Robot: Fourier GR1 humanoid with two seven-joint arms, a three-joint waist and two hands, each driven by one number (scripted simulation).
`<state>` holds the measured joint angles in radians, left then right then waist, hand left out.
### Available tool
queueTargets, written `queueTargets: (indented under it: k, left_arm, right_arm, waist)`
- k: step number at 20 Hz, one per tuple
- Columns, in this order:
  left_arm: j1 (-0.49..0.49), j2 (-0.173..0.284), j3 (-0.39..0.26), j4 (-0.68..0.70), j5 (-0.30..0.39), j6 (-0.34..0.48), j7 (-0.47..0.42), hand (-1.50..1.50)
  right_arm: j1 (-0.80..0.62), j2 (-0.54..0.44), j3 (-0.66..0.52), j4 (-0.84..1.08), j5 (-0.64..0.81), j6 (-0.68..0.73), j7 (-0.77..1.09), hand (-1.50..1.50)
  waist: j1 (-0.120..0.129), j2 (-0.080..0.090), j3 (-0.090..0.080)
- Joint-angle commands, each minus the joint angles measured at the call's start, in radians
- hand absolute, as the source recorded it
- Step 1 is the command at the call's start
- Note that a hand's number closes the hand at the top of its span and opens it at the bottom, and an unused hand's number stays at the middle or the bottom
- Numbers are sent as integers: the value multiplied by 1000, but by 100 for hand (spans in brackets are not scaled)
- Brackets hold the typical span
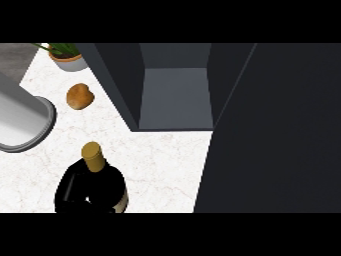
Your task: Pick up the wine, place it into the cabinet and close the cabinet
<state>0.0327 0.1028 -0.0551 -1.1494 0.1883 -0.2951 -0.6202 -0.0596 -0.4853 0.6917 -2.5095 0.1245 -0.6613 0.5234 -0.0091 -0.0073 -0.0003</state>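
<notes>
Left hand (69, 192) is only a black shape against the left side of the wine bottle (99, 182). It is black on black, so I cannot tell whether it is apart, together or clamped on the glass. One grey-white cylinder stands on the counter at the left edge, its round base dark-rimmed.

One wine bottle stands on the white marble counter (165, 155), gold cap (92, 156) up. It is outside the cabinet (177, 95), near its opening.

One cabinet, open, with a grey interior. One dark door (276, 130) swings out at the right.

One brown roundish food item (80, 96) lies on the counter. One potted plant (66, 56) sits at the top left.
</notes>
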Motion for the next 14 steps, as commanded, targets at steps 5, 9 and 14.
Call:
queueTargets:
  k: [5,9,14]
  left_arm:
    - [62,-71,-100,-227,-15,54,151,150]
    - [60,-89,-125,-277,-15,94,223,150]
    - [14,-102,-195,-370,-17,240,295,150]
  right_arm:
    - [77,-18,63,-182,104,-12,27,-150]
    - [80,-71,14,-251,75,-2,72,-150]
    - [115,-57,32,-202,60,-24,-10,-150]
  waist:
    - [-1,-1,0]
    - [-7,0,0]
    - [-5,2,0]
